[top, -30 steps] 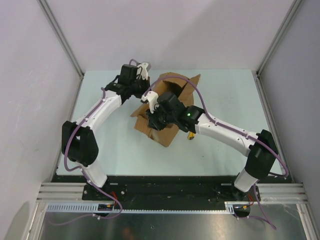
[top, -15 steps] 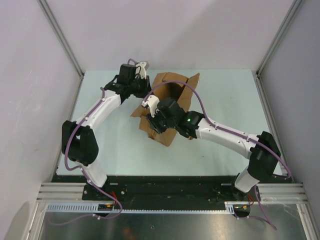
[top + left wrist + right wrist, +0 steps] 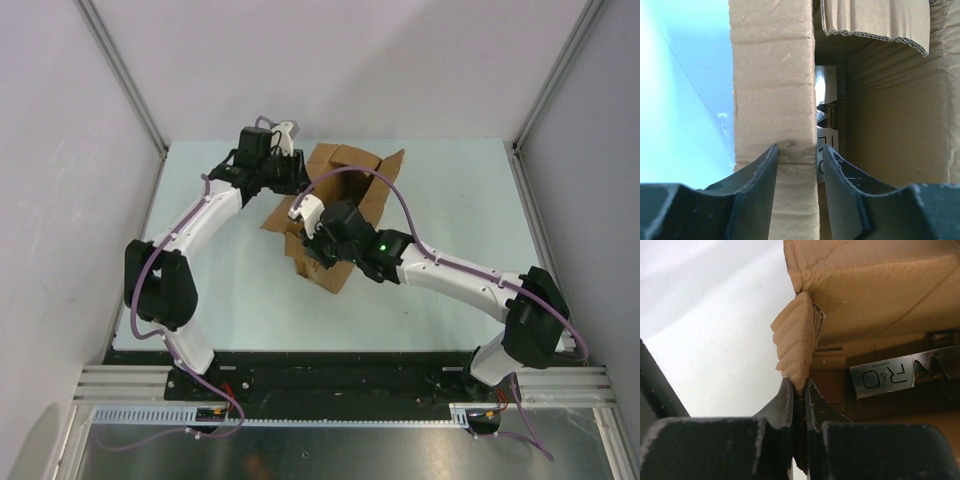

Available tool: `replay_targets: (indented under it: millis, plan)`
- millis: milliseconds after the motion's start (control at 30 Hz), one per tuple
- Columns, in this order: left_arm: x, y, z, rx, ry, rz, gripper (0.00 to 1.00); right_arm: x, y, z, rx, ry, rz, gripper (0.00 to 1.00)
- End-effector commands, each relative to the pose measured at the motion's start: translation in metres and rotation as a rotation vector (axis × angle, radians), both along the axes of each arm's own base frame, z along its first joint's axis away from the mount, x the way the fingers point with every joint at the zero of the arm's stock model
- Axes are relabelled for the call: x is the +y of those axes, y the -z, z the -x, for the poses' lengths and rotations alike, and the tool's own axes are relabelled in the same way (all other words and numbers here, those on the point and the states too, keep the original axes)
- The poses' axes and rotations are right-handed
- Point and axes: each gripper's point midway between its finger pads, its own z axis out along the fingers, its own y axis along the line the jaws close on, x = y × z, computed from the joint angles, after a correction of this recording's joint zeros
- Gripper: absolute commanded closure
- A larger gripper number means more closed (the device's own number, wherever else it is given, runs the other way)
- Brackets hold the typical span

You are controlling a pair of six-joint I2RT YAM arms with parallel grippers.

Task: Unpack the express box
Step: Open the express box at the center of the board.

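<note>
Now the express box lies in the middle of the table, its flaps open and a slim package inside. In the last second the right gripper has closed tight on a crumpled corner flap. The left gripper has loosened, its fingers apart around a side wall. I judge the hold is passing to the right arm.

Box mouth is crowded. Left gripper straddles the far-left wall of the express box, jaws apart, a sliver of slack. Right gripper is clamped on a crumpled flap and its arm blocks the near side. Slim package sits just inside the straddled wall. Far flaps stand up. Table is open right of the box.
</note>
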Motion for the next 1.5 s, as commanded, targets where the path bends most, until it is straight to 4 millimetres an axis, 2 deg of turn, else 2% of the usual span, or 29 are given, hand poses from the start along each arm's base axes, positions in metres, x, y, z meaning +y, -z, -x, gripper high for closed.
replay_targets:
  millis: [0,100,233,400,533,733,867,900,933,967,1067,1167,1233,1333,1367,1433,1467]
  plan:
    - [0.0,0.012,0.003,0.024,0.01,-0.04,0.51,-0.063,0.078,0.006,0.066,0.081,0.275,1.0]
    - [0.001,0.019,0.002,-0.003,0.008,-0.107,0.47,-0.06,0.074,0.009,0.045,0.064,0.217,1.0]
    - [-0.013,0.029,0.011,0.002,0.058,-0.13,0.43,-0.053,0.066,0.014,0.032,0.024,0.147,1.0]
    - [-0.009,0.051,0.011,0.03,0.029,-0.19,0.43,-0.054,0.065,0.018,0.037,0.007,0.104,1.0]
    - [-0.009,0.06,0.009,0.051,0.013,-0.2,0.43,-0.057,0.066,0.022,0.054,-0.005,0.062,1.0]
    - [-0.005,0.078,0.007,0.061,-0.009,-0.282,0.53,-0.063,0.063,0.021,0.067,0.006,0.023,1.0]
    - [-0.005,0.084,0.011,0.075,-0.006,-0.291,0.69,-0.065,0.063,0.02,0.072,0.015,0.019,1.0]
    - [-0.006,0.084,0.011,0.078,0.0,-0.291,0.69,-0.065,0.062,0.021,0.073,0.015,0.015,1.0]
    - [-0.008,0.085,0.013,0.075,0.016,-0.297,0.68,-0.064,0.062,0.022,0.075,0.01,0.009,1.0]
    - [-0.01,0.086,0.013,0.074,0.025,-0.299,0.6,-0.065,0.061,0.022,0.077,0.012,0.004,1.0]
    - [-0.017,0.091,0.017,0.077,0.064,-0.319,0.47,-0.064,0.061,0.022,0.076,0.01,-0.001,1.0]
    - [-0.016,0.097,0.017,0.055,0.048,-0.398,0.33,-0.064,0.06,0.02,0.07,0.015,-0.008,1.0]
    - [-0.015,0.104,0.016,0.057,0.038,-0.43,0.33,-0.064,0.059,0.02,0.071,0.019,-0.012,1.0]
    - [-0.016,0.108,0.017,0.069,0.041,-0.425,0.46,-0.064,0.06,0.019,0.072,0.025,-0.015,1.0]
    - [-0.017,0.107,0.017,0.069,0.045,-0.42,0.55,-0.064,0.059,0.019,0.07,0.026,-0.018,1.0]
    - [-0.017,0.11,0.018,0.076,0.049,-0.419,0.65,-0.065,0.06,0.018,0.07,0.031,-0.019,1.0]
    - [-0.019,0.11,0.019,0.079,0.06,-0.41,0.77,-0.066,0.06,0.017,0.07,0.034,-0.02,1.0]
